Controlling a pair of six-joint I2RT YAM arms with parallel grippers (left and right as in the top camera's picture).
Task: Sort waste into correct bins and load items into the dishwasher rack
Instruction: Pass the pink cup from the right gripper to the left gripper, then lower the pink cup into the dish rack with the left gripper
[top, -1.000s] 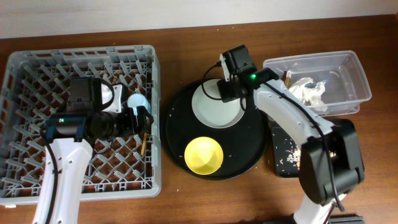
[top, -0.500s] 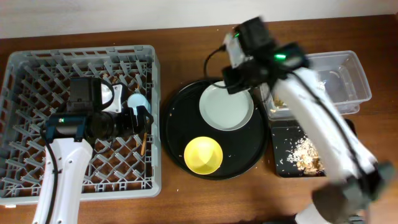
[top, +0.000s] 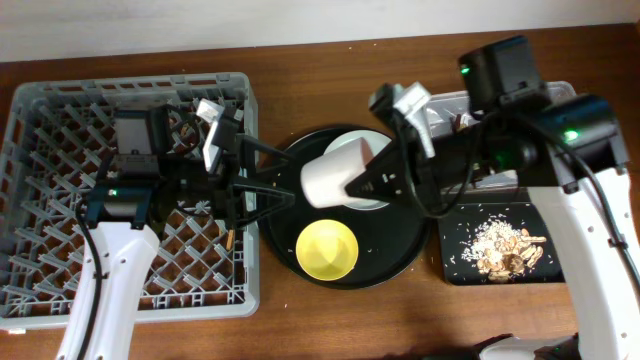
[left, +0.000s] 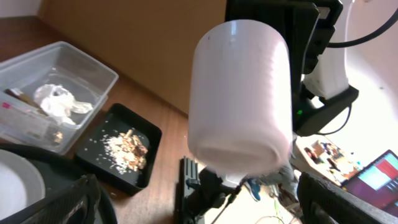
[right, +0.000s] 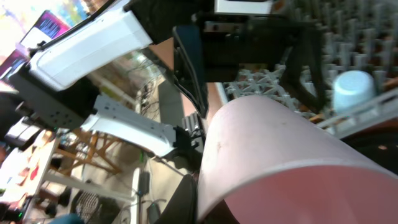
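Note:
My right gripper (top: 358, 181) is shut on the pale pink cup (top: 333, 181) and holds it sideways in the air over the white plate (top: 340, 141) on the round black tray. The cup fills the right wrist view (right: 273, 162). It also shows in the left wrist view (left: 239, 99). My left gripper (top: 272, 178) is open and empty, above the dishwasher rack's (top: 50, 120) right edge, facing the cup. The yellow bowl (top: 328, 248) sits on the round tray. The light blue cup (right: 353, 90) stands in the rack. A chopstick (top: 231, 238) lies in the rack.
The round black tray (top: 400, 255) lies between the rack and the bins. The clear tub (top: 560, 108) at the back right holds the white napkin (left: 59, 102). The shallow black tray (top: 450, 270) in front of it holds beige food scraps (top: 505, 245).
My right arm has risen from the plate and swung the pink cup toward the front of the table, turned sideways. My left gripper has lifted from the rack and turned toward the cup.

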